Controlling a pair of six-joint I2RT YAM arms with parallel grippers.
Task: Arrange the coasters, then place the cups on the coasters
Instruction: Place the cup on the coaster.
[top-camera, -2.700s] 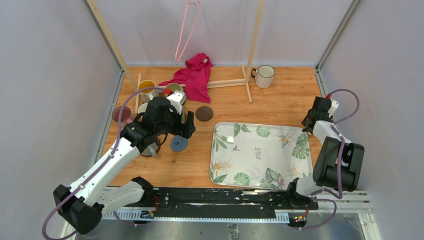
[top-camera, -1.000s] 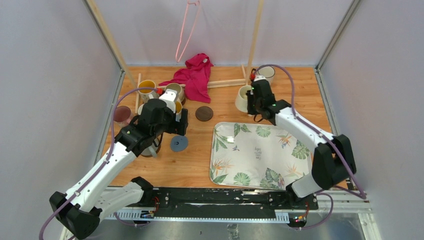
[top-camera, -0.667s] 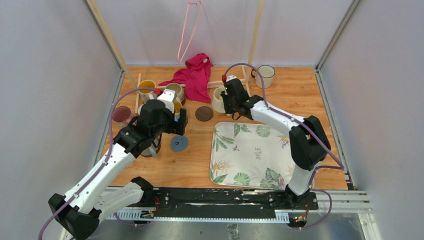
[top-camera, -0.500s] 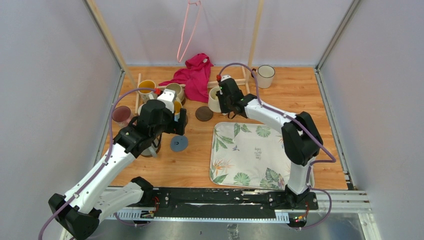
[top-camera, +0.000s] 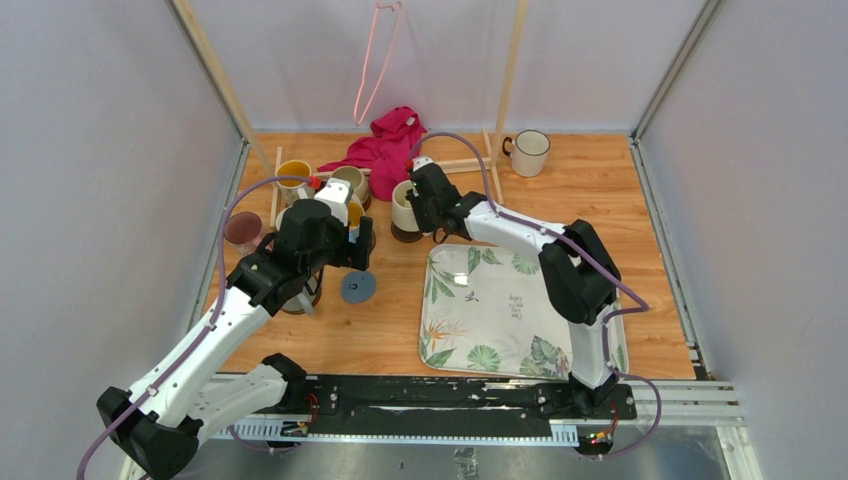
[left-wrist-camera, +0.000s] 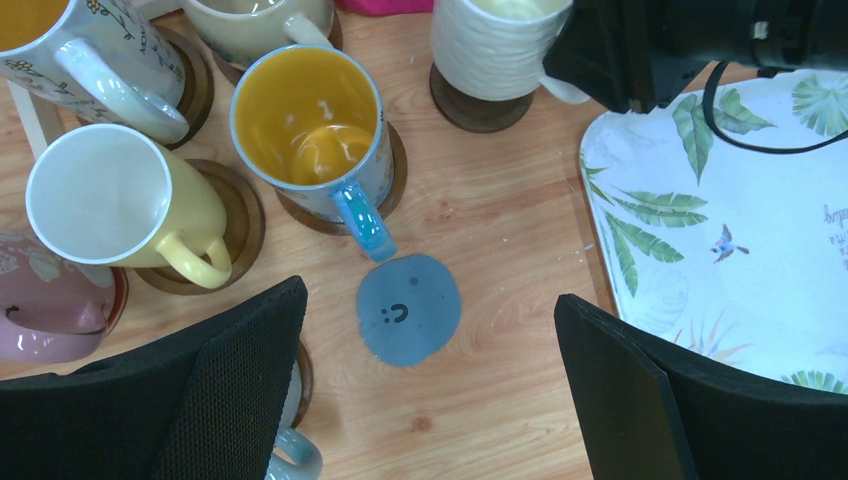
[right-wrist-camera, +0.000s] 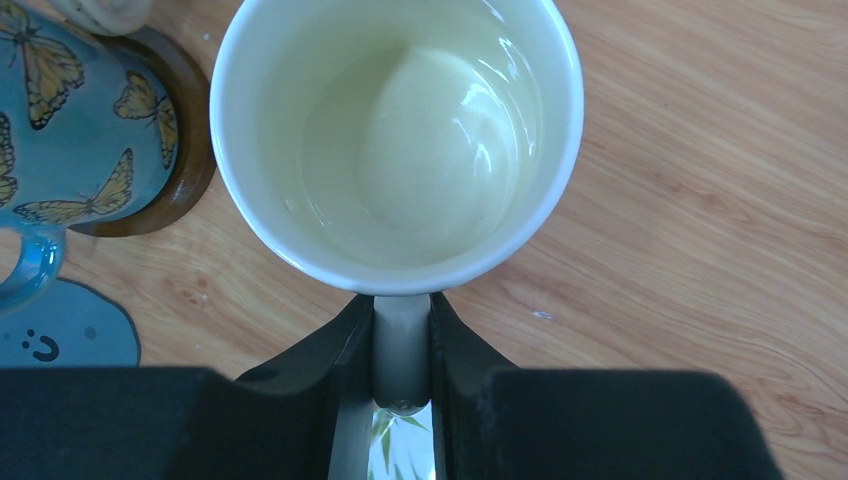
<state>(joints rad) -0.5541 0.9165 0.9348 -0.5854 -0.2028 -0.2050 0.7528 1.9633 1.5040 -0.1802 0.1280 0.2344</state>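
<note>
Cream cup (right-wrist-camera: 400, 130) stood upright over a dark brown coaster (left-wrist-camera: 470, 108) just beyond the far left corner of the leaf-patterned tray (top-camera: 520, 310), its handle pinched by the right gripper (right-wrist-camera: 402, 340), while the left gripper (left-wrist-camera: 425, 390) hung spread wide above the grey-blue coaster (left-wrist-camera: 408, 308).

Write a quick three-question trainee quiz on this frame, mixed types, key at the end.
1. True or false: the left jaws are shut on the blue coaster.
2. The right jaws grip the cream mug by its: A rim, B handle, C base.
3. Fill in: the leaf-print tray holds ___ mugs.
Key: 1 false, they hang open above the blue coaster; 2 B; 3 no.
</note>
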